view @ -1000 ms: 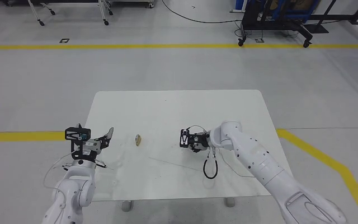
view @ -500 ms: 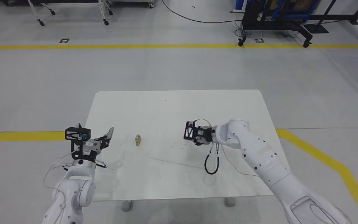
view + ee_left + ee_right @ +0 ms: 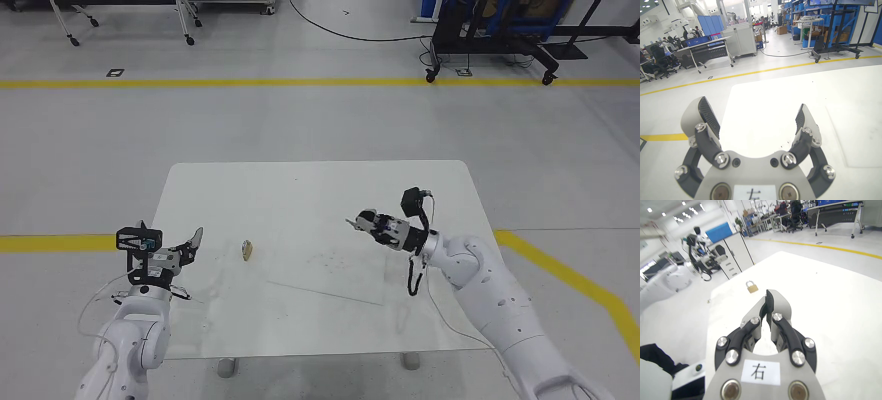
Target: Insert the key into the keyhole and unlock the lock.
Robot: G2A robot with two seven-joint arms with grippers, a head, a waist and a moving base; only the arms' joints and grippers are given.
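A small brass padlock (image 3: 246, 250) lies on the white table (image 3: 300, 185), left of the middle; it also shows ahead of the fingers in the right wrist view (image 3: 752, 287). My right gripper (image 3: 356, 221) hangs above the table's middle, right of the padlock and pointing toward it. Its fingers (image 3: 770, 306) are pressed together; a small dark tip, the key, pokes out of them in the top view, while the wrist view hides it. My left gripper (image 3: 185, 245) stands open at the table's left edge with nothing between its fingers (image 3: 708, 115).
A thin, nearly clear sheet (image 3: 330, 280) lies flat on the table's front middle. A black cable (image 3: 410, 275) loops off the right forearm. Yellow floor lines run on both sides of the table (image 3: 60, 242).
The right gripper has risen from the table's front middle and swung back and to the right, turning toward the padlock. The left arm has stayed put.
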